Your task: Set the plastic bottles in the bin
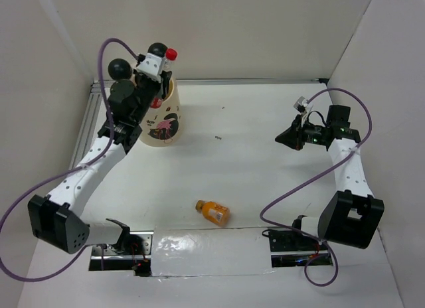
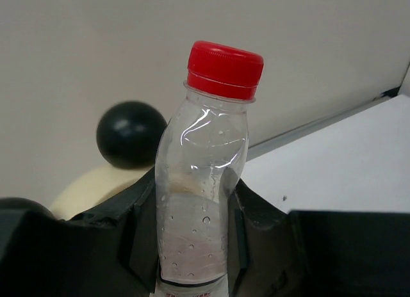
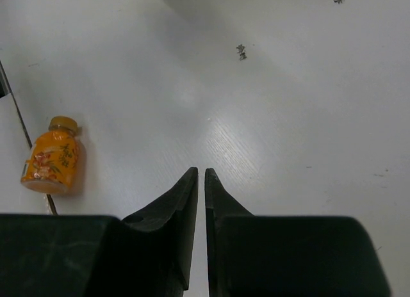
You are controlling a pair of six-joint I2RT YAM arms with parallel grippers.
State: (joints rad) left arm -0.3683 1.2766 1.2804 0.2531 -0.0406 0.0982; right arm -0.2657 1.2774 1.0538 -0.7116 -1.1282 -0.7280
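My left gripper (image 2: 195, 233) is shut on a clear plastic bottle (image 2: 202, 175) with a red cap (image 1: 171, 54), holding it above the rim of the cream-yellow bin (image 1: 163, 125) at the back left. The bin's black ball ears (image 1: 119, 69) show beside it; one ear (image 2: 131, 134) and the cream rim (image 2: 90, 185) show in the left wrist view. A short orange bottle (image 1: 213, 212) lies on its side near the table's front edge; it also shows in the right wrist view (image 3: 52, 164). My right gripper (image 3: 199, 175) is shut and empty, held above the table at the right (image 1: 284, 138).
White walls enclose the table on three sides. A metal rail (image 1: 85, 132) runs along the left edge. A taped plate (image 1: 212, 251) lies between the arm bases. Small dark specks (image 1: 217, 138) mark the table's middle.
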